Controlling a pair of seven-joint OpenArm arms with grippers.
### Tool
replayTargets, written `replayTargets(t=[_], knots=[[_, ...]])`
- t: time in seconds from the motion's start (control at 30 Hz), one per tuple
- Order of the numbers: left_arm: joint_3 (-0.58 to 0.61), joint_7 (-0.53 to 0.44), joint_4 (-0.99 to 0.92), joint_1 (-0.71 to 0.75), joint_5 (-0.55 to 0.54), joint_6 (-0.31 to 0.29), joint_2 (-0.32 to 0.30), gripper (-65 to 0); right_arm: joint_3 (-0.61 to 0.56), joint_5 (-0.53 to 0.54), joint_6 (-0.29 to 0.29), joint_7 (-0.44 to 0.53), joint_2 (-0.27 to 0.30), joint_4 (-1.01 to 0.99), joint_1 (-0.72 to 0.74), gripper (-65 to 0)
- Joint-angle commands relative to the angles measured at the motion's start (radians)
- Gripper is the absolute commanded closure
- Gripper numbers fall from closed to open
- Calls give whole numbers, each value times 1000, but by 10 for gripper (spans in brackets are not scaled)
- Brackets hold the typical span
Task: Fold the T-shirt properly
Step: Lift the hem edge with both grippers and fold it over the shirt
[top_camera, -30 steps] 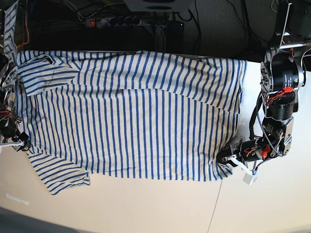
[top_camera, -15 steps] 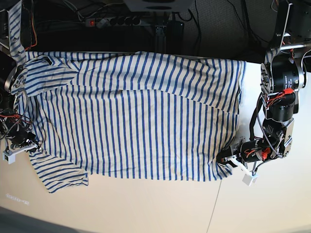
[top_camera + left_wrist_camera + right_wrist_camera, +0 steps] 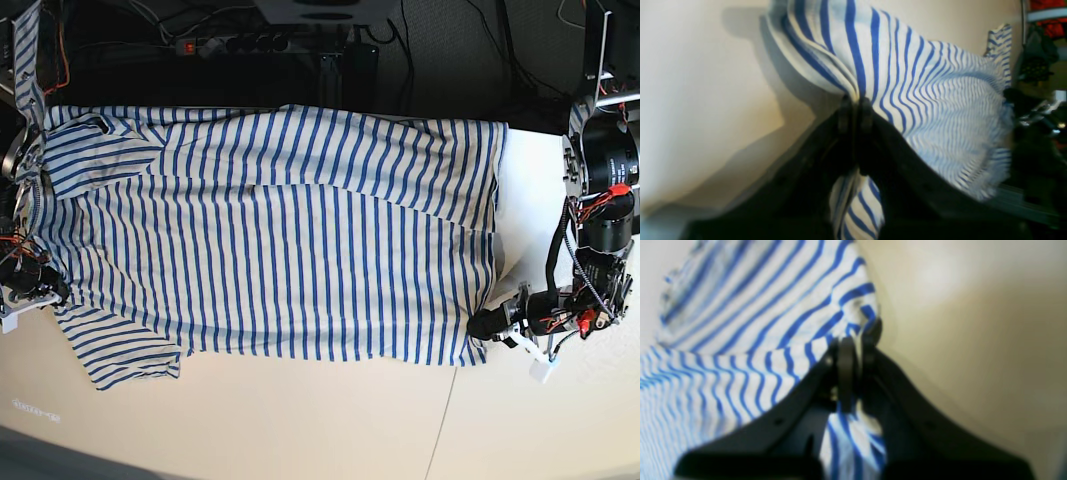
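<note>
The large soft white T-shirt with thin blue stripes lies spread nearly flat across the pale cream tabletop, its short sleeves toward the left of the base view and its hem toward the right. The left tool sits at the hem's lower corner with its black jaws pressed together on a bunched fold of the striped cloth, which the left wrist view shows pinched between them. The right tool is clamped on the fabric at the shirt's opposite edge, just above the lower sleeve, cloth gathered between its closed jaws.
</note>
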Motion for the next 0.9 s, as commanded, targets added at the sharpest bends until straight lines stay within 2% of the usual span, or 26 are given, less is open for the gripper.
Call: replayTargets(t=[0.0, 0.13, 0.3, 0.47, 0.63, 0.87], knots=[[-1, 24, 14, -33, -51, -32, -16, 0, 1, 33, 88, -1, 31, 33, 27, 0], [-1, 173, 19, -32, -240, -32, -27, 0, 1, 113, 93, -76, 42, 79, 27, 0], [-1, 284, 46, -24, -356, -32, -29, 0, 1, 218, 97, -143, 81, 134, -17, 0], [-1, 284, 103, -6, -403, -32, -55, 0, 1, 324, 101, -192, 115, 266, -144, 0], [-1, 284, 243, 92, -409, -32, -95, 0, 1, 389, 100, -229, 144, 431, -277, 0], [-1, 284, 476, 264, -419, -32, -126, 0, 1, 418, 100, -241, 160, 518, -373, 0]])
